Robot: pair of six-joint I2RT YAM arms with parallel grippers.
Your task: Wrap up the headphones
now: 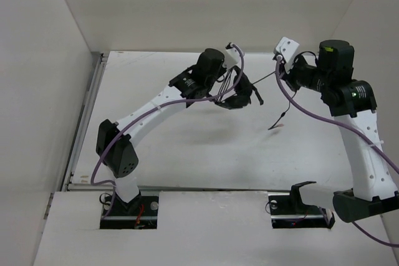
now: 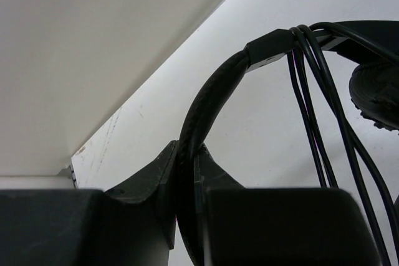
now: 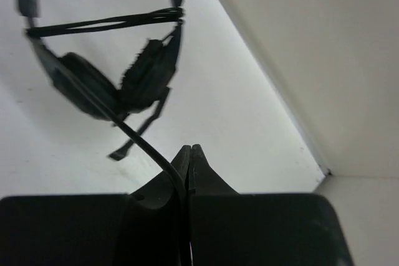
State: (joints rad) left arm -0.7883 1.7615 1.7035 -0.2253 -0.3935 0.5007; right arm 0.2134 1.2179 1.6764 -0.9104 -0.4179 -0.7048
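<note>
The black headphones (image 1: 240, 98) hang above the table in the top view, my left gripper (image 1: 229, 95) shut on their headband (image 2: 212, 98). Several turns of thin black cord (image 2: 305, 91) lie across the band, beside an ear cup (image 2: 374, 98). From there the cord (image 1: 265, 78) runs taut to my right gripper (image 1: 282, 70), which is shut on it. The right wrist view shows that cord (image 3: 163, 162) entering the closed right gripper (image 3: 190, 149), with the headphones (image 3: 93, 85) and mic boom (image 3: 149, 119) beyond. A loose cord end (image 1: 278, 121) dangles below the right gripper.
White walls enclose the table on the left, back and right. A metal rail (image 1: 87, 116) runs along the left edge. Purple robot cables (image 1: 293, 101) loop near both arms. The arm bases (image 1: 128, 207) sit at the near edge.
</note>
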